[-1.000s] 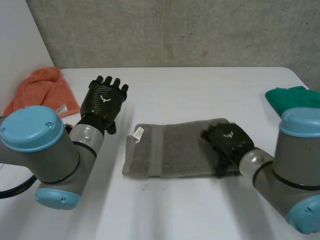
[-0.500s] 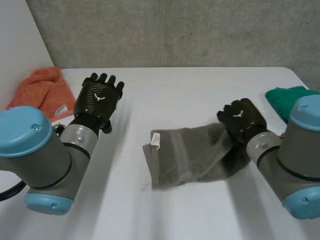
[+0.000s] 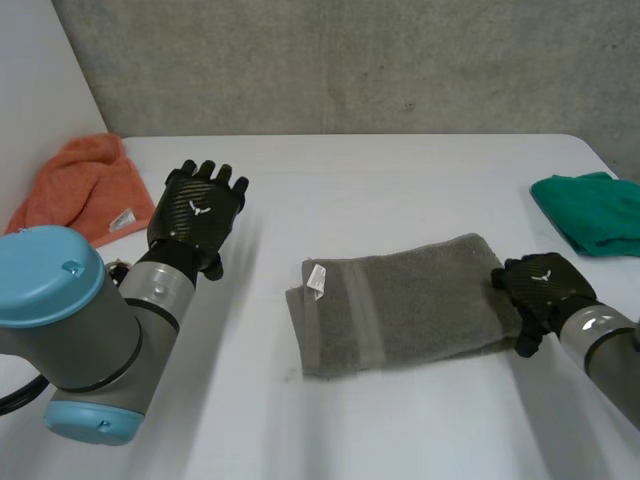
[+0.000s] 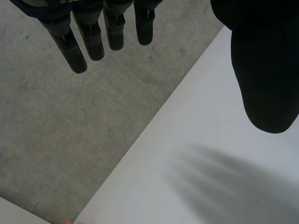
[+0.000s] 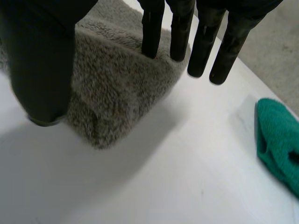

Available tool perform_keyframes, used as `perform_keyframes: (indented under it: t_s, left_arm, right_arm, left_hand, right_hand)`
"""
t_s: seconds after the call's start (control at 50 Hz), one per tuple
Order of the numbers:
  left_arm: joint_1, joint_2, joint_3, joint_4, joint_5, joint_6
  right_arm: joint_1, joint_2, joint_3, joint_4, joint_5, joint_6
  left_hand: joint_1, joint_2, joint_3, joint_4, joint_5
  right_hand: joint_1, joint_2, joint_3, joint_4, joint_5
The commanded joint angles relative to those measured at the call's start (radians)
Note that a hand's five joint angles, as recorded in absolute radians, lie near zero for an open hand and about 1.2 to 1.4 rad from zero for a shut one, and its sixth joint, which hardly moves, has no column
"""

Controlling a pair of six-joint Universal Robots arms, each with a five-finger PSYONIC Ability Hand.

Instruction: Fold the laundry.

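Orange terry towel (image 3: 85, 190): bunched at the far left edge of the white table (image 3: 400, 170), well apart from the grey one.
Left hand (image 3: 197, 207): raised over bare tabletop just right of the orange towel. Fingers straight and spread, thumb apart, nothing held.
Open room, left of centre: bare white surface between the left hand and the grey towel, and along the whole far edge.
Grey folded terry towel (image 3: 400, 305): flat at the table's centre, long side running left to right, slightly aslant. A small white tag (image 3: 317, 279) sits at its left edge. Bare table lies before its near edge.
Right hand (image 3: 545, 290): at the grey towel's right end. Fingers straight, thumb held apart, some fingertips over the towel's corner and others past its edge. No pinch seen.
Green cloth (image 3: 595, 210): at the table's right edge, with a bare strip between it and the grey towel.
Change: half a second before, the right hand held the towel's right end lifted and the cloth hung skewed. Now it lies flat and the hand sits lower, nearer the robot. The left hand is much as it was.
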State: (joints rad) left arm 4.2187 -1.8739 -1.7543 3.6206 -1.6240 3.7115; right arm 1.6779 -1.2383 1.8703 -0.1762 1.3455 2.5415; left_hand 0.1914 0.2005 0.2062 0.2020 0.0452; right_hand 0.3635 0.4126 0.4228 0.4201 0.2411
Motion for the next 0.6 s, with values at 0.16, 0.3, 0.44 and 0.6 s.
perform_keyframes:
  t_s: [0.16, 0.3, 0.44, 0.6]
  left_arm:
    - [-0.003, -0.004, 0.007, 0.001, -0.002, -0.001]
    - [-0.003, -0.002, 0.001, 0.001, -0.002, -0.001]
    - [0.004, 0.016, -0.001, -0.002, -0.004, -0.001]
    - [0.015, 0.064, -0.004, -0.005, -0.007, -0.016]
  right_arm:
    - [-0.081, 0.053, 0.01, -0.069, -0.097, 0.023]
    - [-0.078, 0.048, 0.001, -0.06, -0.091, 0.019]
    - [0.0, -0.024, -0.083, -0.033, -0.083, 0.026]
    - [0.27, -0.047, -0.244, 0.046, -0.097, 0.019]
  left_hand:
    - [-0.017, -0.026, -0.032, -0.027, -0.045]
    - [-0.017, -0.026, -0.032, -0.027, -0.045]
    - [-0.017, -0.026, -0.032, -0.027, -0.045]
    - [-0.017, -0.026, -0.032, -0.027, -0.045]
  right_hand:
    - [1.033, 0.984, 0.973, 0.976, 0.981]
    - [1.033, 0.984, 0.973, 0.976, 0.981]
    - [1.033, 0.984, 0.973, 0.976, 0.981]
    - [1.033, 0.984, 0.973, 0.976, 0.981]
